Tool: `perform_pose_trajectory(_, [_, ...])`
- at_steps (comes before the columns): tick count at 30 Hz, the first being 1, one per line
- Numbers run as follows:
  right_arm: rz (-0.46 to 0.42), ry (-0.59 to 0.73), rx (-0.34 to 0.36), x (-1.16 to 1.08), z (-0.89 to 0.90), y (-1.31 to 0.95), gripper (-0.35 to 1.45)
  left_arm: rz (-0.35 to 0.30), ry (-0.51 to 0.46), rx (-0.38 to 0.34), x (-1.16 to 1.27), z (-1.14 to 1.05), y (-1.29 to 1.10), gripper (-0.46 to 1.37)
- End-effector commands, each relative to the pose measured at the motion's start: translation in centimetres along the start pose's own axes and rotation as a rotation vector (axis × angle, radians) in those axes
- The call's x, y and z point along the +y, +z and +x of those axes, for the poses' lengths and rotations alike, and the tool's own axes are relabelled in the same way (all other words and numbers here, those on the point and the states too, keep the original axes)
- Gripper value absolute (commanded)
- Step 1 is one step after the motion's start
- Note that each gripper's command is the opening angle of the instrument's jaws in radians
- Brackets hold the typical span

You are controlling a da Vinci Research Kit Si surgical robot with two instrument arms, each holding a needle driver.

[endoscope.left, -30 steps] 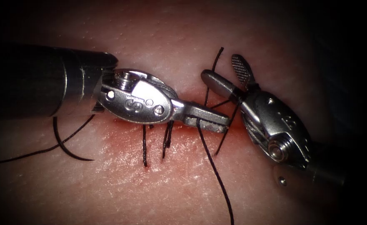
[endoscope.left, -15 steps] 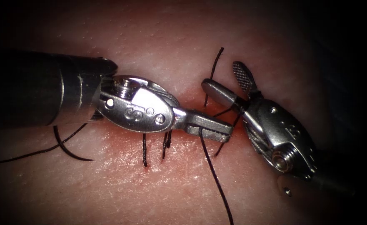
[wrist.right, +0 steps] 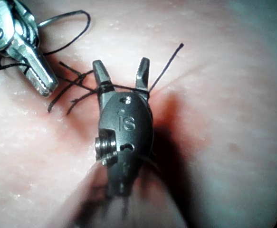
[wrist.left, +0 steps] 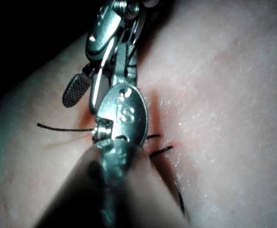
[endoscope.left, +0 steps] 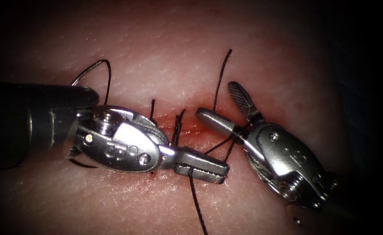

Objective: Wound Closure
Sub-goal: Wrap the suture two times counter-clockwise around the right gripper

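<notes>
Thread (endoscope.left: 196,198) runs down-screen from the left tool (endoscope.left: 204,167), pinched shut; right tool (endoscope.left: 221,104) gapes, thread looped round it.

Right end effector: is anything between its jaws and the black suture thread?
Nothing visible: the black suture thread lies across the right end effector, at the throat of its open jaws. The left end effector is shut on the thread. The curved steel needle lies unheld on the tissue.

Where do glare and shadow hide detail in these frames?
Endoscope view: dark edges swallow the left shaft; glare on the left end effector, shut on the thread; needle lies free on the tissue, at left. Right wrist view: right end effector, open, empty, thread looped round it, casts shadow.
</notes>
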Motion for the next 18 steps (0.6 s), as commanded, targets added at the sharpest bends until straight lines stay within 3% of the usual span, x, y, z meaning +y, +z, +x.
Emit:
perform_pose_trajectory(1, [0.035, -0.004, 0.0, -0.02, 0.01, 0.01, 1.15, -0.002, 0.006, 0.001, 0.01, 0.03, -0.01, -0.35])
perform_pose_trajectory(9, [0.149, -0.052, -0.034, -0.19, -0.01, 0.12, 1.07, -0.006, -0.041, 0.006, 0.09, 0.14, -0.07, -0.35])
perform_pose_trajectory(12, [0.171, -0.054, -0.037, -0.25, -0.05, 0.18, 0.98, -0.004, -0.052, 0.004, 0.11, 0.16, -0.07, 0.03])
perform_pose_trajectory(16, [0.198, -0.057, -0.03, -0.29, -0.12, 0.28, 0.66, -0.005, -0.051, 0.004, 0.15, 0.18, -0.07, 0.22])
perform_pose_trajectory(18, [0.207, -0.057, -0.027, -0.28, -0.16, 0.35, 0.58, -0.004, -0.051, 0.003, 0.16, 0.2, -0.08, 0.32])
